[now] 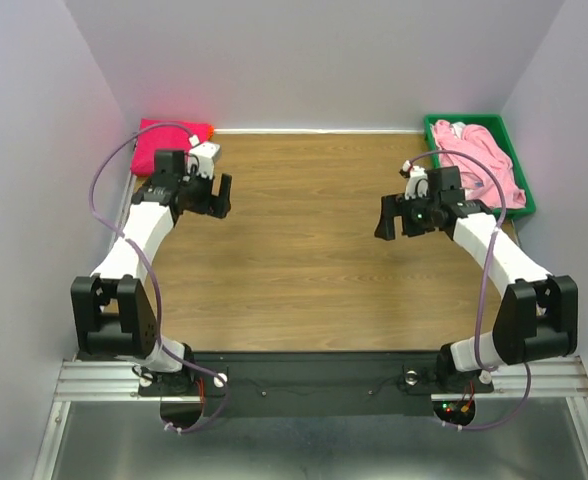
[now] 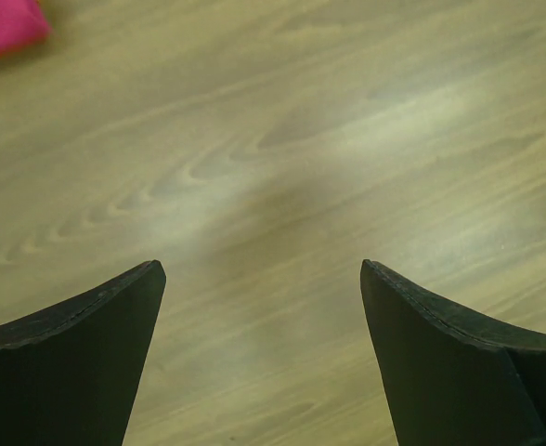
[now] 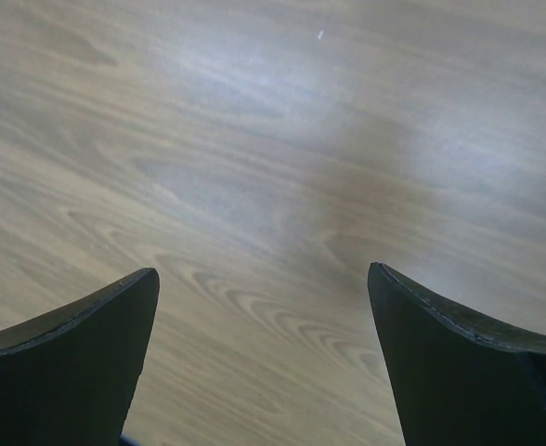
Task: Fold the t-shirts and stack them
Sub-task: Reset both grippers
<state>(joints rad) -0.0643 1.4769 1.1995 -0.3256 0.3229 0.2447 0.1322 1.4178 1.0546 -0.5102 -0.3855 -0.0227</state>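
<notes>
Status: between shirts, nothing in hand.

- Left gripper [image 1: 219, 196]: jaws wide apart and empty, hanging over bare wood-grain table [image 1: 304, 230]. The left wrist view shows only wood between the fingers [image 2: 87, 325].
- Right gripper [image 1: 386, 218]: jaws also wide apart and empty, over bare table at mid-right. The right wrist view shows only wood.
- Crimson-magenta folded cloth t-shirt [image 1: 169, 143]: compact flat pad in the far-left corner of the table, just beyond the left gripper and not touching it. One corner of it shows at the top left of the left wrist view [image 2: 4, 26]. It looks finished, so I read it as the top of the stack.
- Pale pink crumpled cloth t-shirt [image 1: 482, 160]: bunched in the green plastic tray [image 1: 469, 118] at the far-right corner, unfolded, with part draped towards the tray's near-right edge.
- Besides these two shirts, I see the orange edge of another under the crimson-magenta pad.

Step, as I judge it: two folds are done and the pink shirt is next.

Next move calls for:
- The right arm is nearest, so it should reach back and to the right into the tray and pinch the top of the pink heap.
- Lift it high enough to clear the tray wall, then drop it on the open middle of the table.
- Both grippers will be needed to spread it flat before folding.

Risks:
- The cloth could snag on the tray rim.
- The tray could be dragged along with it.
</notes>
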